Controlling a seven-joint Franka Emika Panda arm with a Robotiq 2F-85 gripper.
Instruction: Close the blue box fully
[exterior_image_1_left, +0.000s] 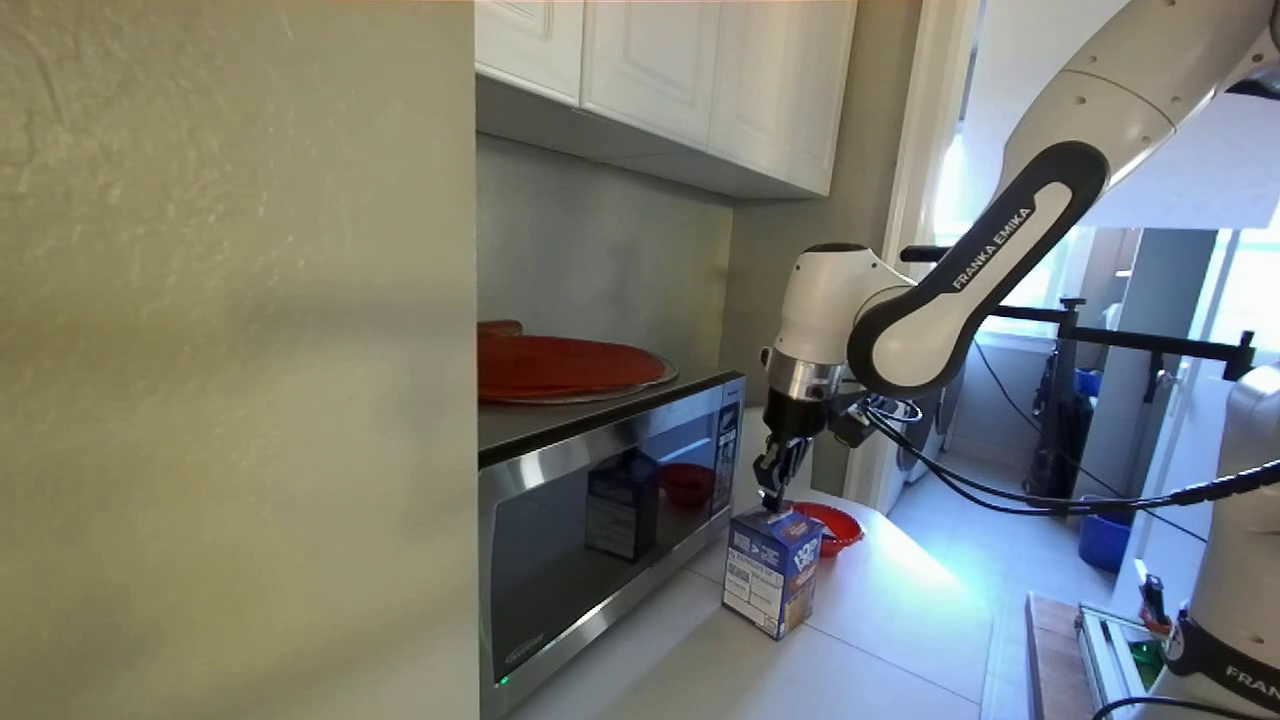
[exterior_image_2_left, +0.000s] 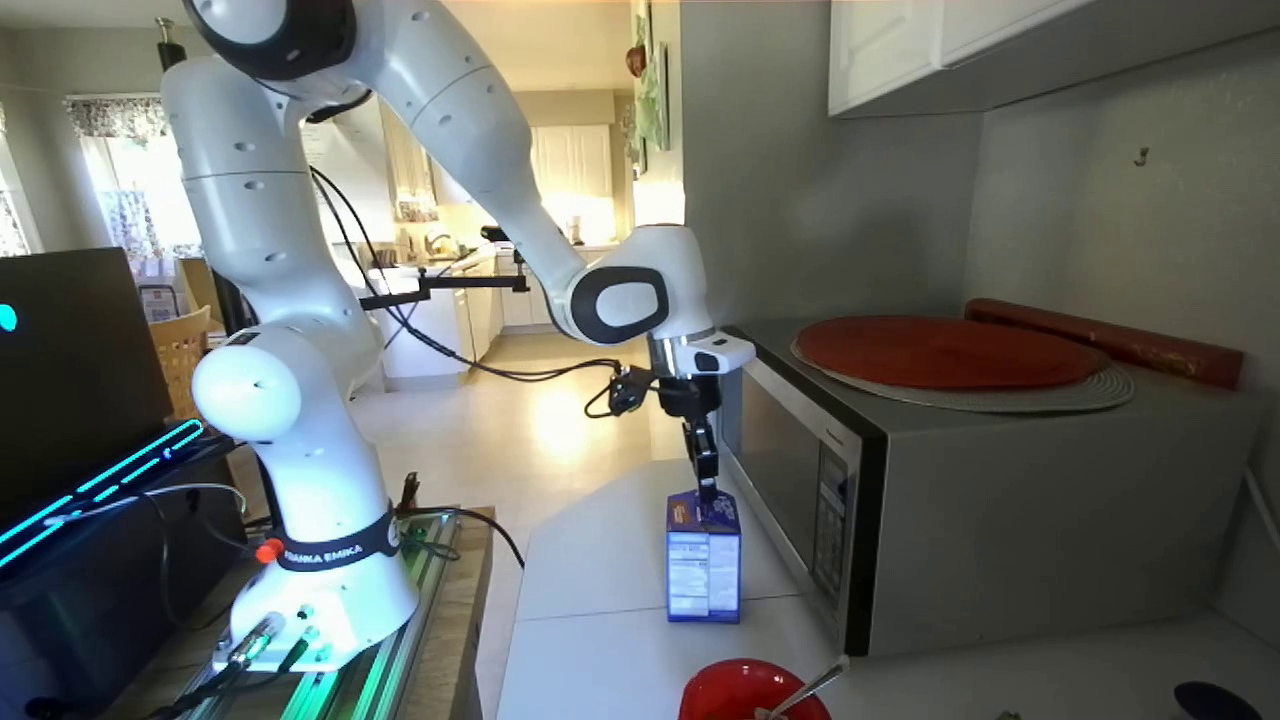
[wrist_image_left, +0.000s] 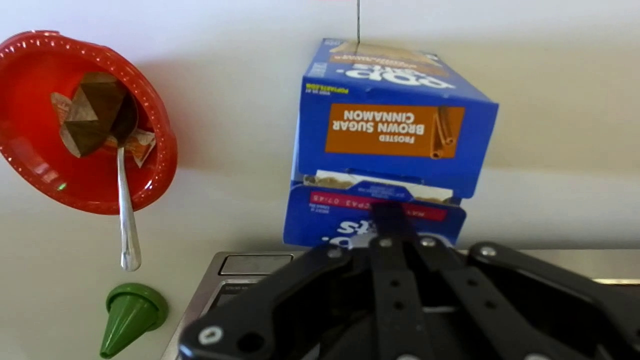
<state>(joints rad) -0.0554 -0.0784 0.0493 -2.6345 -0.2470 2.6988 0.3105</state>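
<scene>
The blue box (exterior_image_1_left: 768, 578) stands upright on the table (exterior_image_2_left: 600, 655), in front of the microwave (exterior_image_2_left: 1040, 545) and apart from it. Over its top the fingers (exterior_image_2_left: 706, 470) lie together as one blunt tip, with nothing visible between them. In both exterior views they point down onto the box's top, touching it or barely above; which is unclear.

That narrow tip presumably suits pushing. In the wrist view it covers part of the flap with the red strip (wrist_image_left: 340, 215), at 6 o'clock, whose blue tongue (wrist_image_left: 382, 190) faces the flap with the orange panel (wrist_image_left: 395, 130) at 12 o'clock. Pale cardboard shows along the seam, so the top looks not fully closed, and tucking the tongue seems the step in hand. (Standing on end, the box should bear a downward push well, though a sideways one could slide or tip it.)

In the wrist view the microwave bounds the box at 6 o'clock, leaving little reach beyond that flap. The red bowl (wrist_image_left: 35, 130) sits at 9 o'clock, its spoon (wrist_image_left: 127, 220) overhanging the rim, with a green cone (wrist_image_left: 133, 314) near 8; a wide sweep there might catch them. Tabletop stretches toward 12 and 3 o'clock. In an exterior view the table's edge (exterior_image_2_left: 518, 625) lies at 9 o'clock, well apart from the box.
</scene>
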